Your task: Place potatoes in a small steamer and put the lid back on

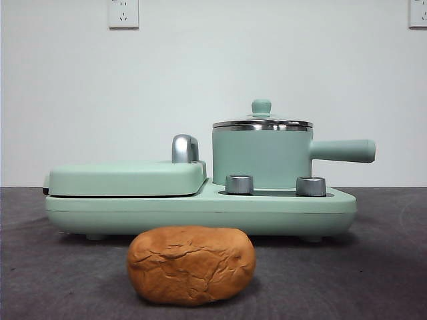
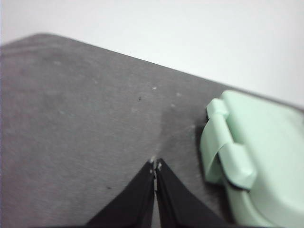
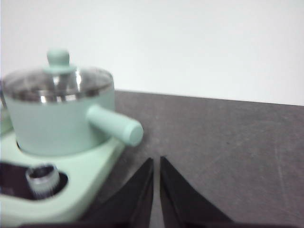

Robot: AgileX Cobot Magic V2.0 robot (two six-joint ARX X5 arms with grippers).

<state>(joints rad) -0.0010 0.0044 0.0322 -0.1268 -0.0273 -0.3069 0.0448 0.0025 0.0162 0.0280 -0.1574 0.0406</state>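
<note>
Front view, potato (image 1: 191,265) on table, lid (image 1: 262,121) on steamer (image 1: 261,157), both pincers pressed together.

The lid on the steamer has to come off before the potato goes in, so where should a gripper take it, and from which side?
Probably by the mint-green knob at the centre of the lid, coming straight down from above. The lid lies flat on the small steamer, its steel rim flush with the pot, so the upright knob is the only part jaws could close around.

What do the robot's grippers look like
Both look alike: the left gripper and right gripper each have two matte black, wedge-shaped jaws tapering to narrow points. The left's tips show small pale marks. No cables, labels or arm links show.
</note>
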